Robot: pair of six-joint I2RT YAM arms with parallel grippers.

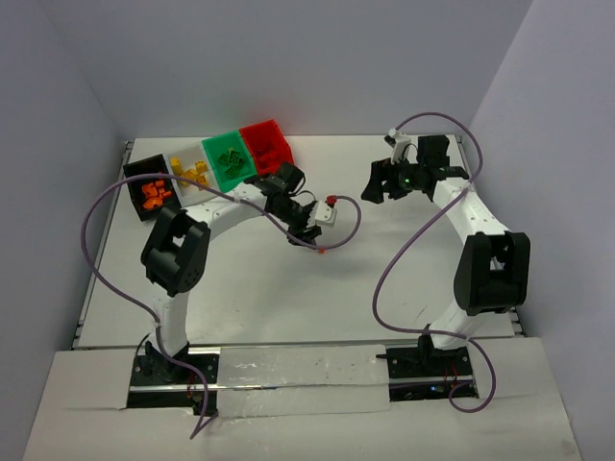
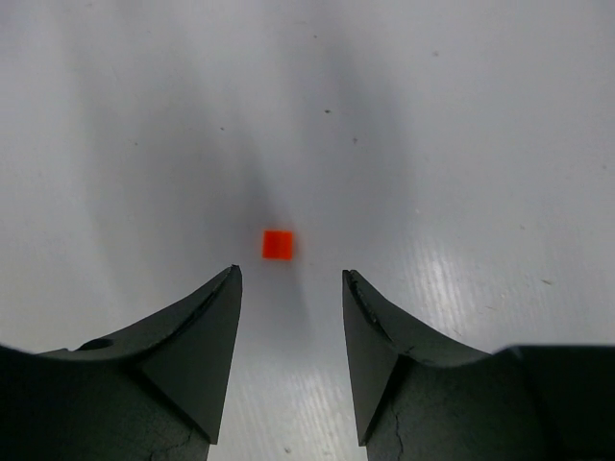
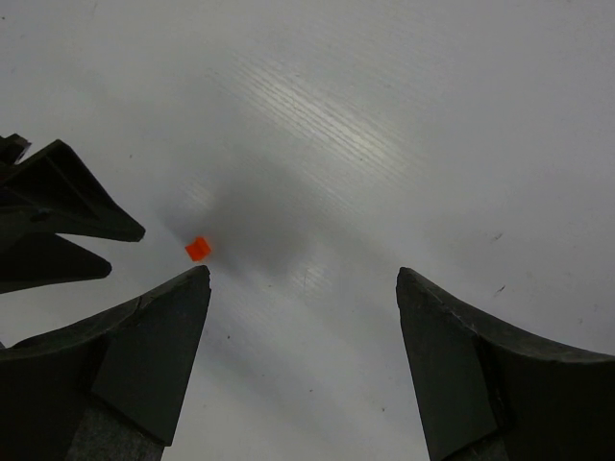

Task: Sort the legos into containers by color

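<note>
One small orange-red lego lies alone on the white table, just ahead of my left gripper. That gripper is open, its two fingertips hovering short of the piece with nothing between them. In the top view the lego sits just below the left gripper. My right gripper is wide open and holds nothing. The same lego shows near its left finger, with the left arm's fingers beside it. The right gripper hangs to the right of the middle. The containers stand at the back left.
In a row at the back left stand a black bin with orange pieces, a white bin with yellow ones, a green bin with green ones and a red bin. Purple cables loop over the table.
</note>
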